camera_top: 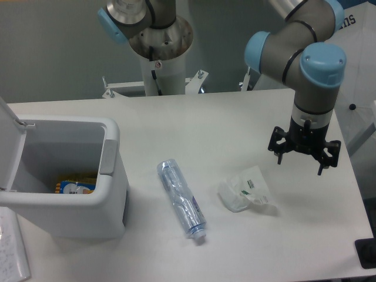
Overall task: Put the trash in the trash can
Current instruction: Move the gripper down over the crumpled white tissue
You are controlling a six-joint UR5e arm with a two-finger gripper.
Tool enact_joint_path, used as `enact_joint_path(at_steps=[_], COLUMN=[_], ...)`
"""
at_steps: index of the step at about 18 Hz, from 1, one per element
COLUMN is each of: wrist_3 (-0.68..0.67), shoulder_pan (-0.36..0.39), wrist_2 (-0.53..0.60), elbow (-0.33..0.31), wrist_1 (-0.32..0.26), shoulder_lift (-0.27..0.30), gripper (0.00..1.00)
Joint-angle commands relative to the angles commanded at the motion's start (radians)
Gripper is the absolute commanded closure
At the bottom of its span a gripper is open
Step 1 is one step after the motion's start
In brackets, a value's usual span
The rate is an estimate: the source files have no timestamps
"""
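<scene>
Two fingers of the claw [305,154] stand spread apart, empty, above the wrapper [247,190].

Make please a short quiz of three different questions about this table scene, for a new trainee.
1. True or false: the bottle lies inside the trash can.
2. Which piece lies nearer the gripper? A) bottle B) crumpled wrapper
3. Fill in: the trash can's lid is ____.

Key: 1 false, it lies on the table. 2 B. 3 open; something yellow already lies inside.
</scene>
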Motion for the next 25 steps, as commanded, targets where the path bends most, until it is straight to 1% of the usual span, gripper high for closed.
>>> enact_joint_path(at_steps=[4, 7, 8, 11, 13, 16, 19, 21, 23, 25], wrist_3=[-0.012, -0.031, -0.040, -0.041, -0.041, -0.044, -0.046, -0.043, -0.044, -0.046], shoulder_pan=[-0.020, -0.025, -0.025, -0.025, -0.025, -0.029, -0.048, -0.074, -0.095, -0.113], wrist_2=[0.012, 0.009, 0.006, 0.000, 0.000, 0.000, 0.000, 0.000, 0.000, 0.000], elbow=[-0.017, -0.043, -0.058, -0.106, -0.112, -0.127, -0.138, -0.141, -0.143, -0.147], wrist_1=[-0.002, 0.000, 0.014, 0.084, 0.097, 0.097, 0.098, 0.107, 0.118, 0.118], shoulder_lift=[0.003, 0.009, 0.012, 0.012, 0.008, 0.003, -0.014, -0.024, -0.054, -0.058], gripper=[0.00, 0.00, 0.00, 0.00, 0.00, 0.00, 0.00, 0.00, 0.00, 0.00])
